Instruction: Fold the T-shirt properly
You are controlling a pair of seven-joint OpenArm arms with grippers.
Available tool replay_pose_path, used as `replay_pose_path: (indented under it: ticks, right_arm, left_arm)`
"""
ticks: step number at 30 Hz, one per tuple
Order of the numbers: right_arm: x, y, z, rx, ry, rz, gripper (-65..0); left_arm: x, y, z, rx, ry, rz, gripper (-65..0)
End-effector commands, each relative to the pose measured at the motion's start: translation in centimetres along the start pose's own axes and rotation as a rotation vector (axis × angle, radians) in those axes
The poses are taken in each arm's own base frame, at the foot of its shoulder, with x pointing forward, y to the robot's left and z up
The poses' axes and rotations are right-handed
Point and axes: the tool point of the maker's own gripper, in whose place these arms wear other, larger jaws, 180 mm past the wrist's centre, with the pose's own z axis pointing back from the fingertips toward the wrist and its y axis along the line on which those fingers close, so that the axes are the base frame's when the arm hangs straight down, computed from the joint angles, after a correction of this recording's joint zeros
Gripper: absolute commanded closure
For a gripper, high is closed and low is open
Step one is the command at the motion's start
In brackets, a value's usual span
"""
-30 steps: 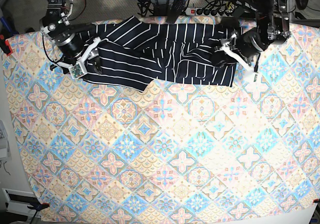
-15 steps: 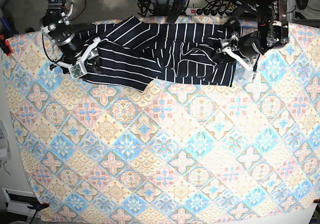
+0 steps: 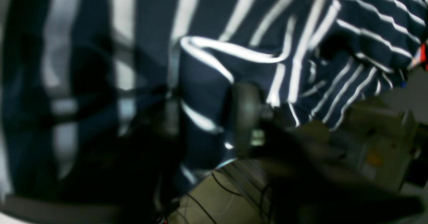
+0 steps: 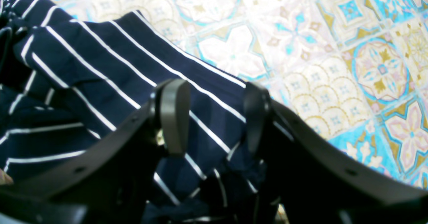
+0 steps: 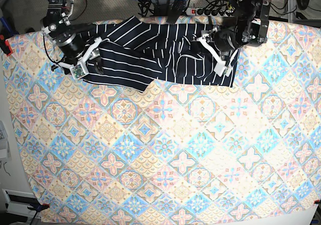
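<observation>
- Covering the whole table, the tile-patterned cloth (image 5: 165, 154) lies bare across its near half, pastel blue, pink and cream.
- Lying crumpled along the cloth's far edge, the T-shirt (image 5: 160, 54) stretches between the two arms, dark navy with thin white stripes, one flap hanging toward the near side.
- On the base view's left, the right gripper (image 5: 89, 59) sits low over the shirt's end; its wrist camera shows the gripper (image 4: 214, 117) with both black fingers (image 4: 174, 113) spread apart, striped fabric (image 4: 133, 83) between and beneath them, nothing pinched.
- On the base view's right, the left gripper (image 5: 220, 51) rests on the bunched folds at the shirt's other end, with its arm (image 5: 251, 14) reaching in from the far edge.
- The left wrist view is badly blurred: rumpled shirt (image 3: 234, 33) fills it, and whether that gripper is spread or clamped cannot be told.
</observation>
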Motion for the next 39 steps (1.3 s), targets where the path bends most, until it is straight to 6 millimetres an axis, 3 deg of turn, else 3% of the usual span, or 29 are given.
replay_pose_path:
  ticks: [1,5,8,11,17,24,30,36,39]
  right_arm:
    - [1.3,-0.4,0.2,-0.008,-0.046,0.006,-26.5]
    - [1.3,-0.4,0.2,-0.008,-0.046,0.006,-26.5]
    - [1.3,-0.4,0.2,-0.008,-0.046,0.006,-26.5]
    - [1.3,-0.4,0.2,-0.008,-0.046,0.006,-26.4]
    - [1.3,-0.4,0.2,-0.008,-0.046,0.006,-26.4]
    - [1.3,-0.3,0.2,-0.006,-0.047,0.004,-26.5]
    - [1.3,-0.3,0.2,-0.006,-0.047,0.004,-26.5]
    - [1.2,-0.3,0.2,-0.006,-0.046,0.004,-26.4]
    - [1.2,-0.3,0.2,-0.006,-0.046,0.004,-26.4]
  left_arm:
    - [0.2,-1.3,0.0,-0.038,-0.008,-0.024,-12.4]
    - [-0.7,-5.0,-0.3,-0.114,0.024,-0.106,-15.3]
    - [0.3,-5.5,0.3,-0.118,-0.012,-0.128,-17.3]
    - [1.9,-4.0,1.3,-0.077,-0.066,-0.107,-19.1]
    - [4.9,3.3,5.4,0.102,-0.198,0.013,-23.3]
    - [6.1,8.1,8.7,0.227,-0.244,0.033,-36.8]
    - [4.1,11.0,7.7,0.262,-0.178,0.105,-37.5]
    - [3.6,11.8,7.6,0.293,-0.159,0.104,-37.7]
    - [3.2,11.8,6.3,0.301,-0.117,0.081,-37.6]
